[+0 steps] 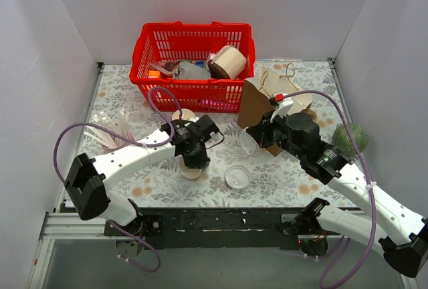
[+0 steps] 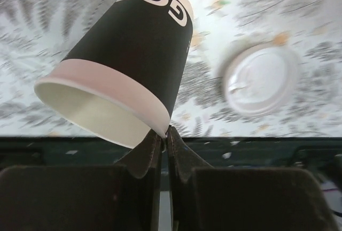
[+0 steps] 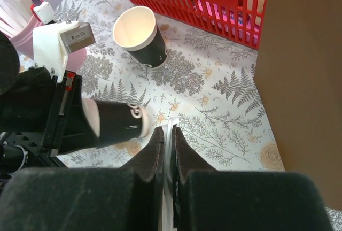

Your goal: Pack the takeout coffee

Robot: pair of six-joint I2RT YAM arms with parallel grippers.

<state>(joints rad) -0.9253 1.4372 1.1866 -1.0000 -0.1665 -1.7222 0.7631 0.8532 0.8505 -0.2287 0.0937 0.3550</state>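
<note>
My left gripper (image 2: 166,130) is shut on the white rim of a dark paper cup (image 2: 133,49) that has no lid. The cup hangs on its side above the floral mat, its cream inside showing, and the right wrist view shows it (image 3: 115,121) too. My right gripper (image 3: 170,129) is shut on the edge of a thin clear lid (image 1: 247,143), just right of that cup. A second lidless dark cup (image 3: 140,36) stands upright near the basket. No cup wearing a lid shows, so the takeout coffee is without lids.
A loose white lid (image 1: 237,176) lies flat on the mat near the front. A red basket (image 1: 144,48) of items stands at the back. A brown paper bag (image 1: 257,98) stands behind my right gripper. A green round object (image 1: 351,138) sits far right.
</note>
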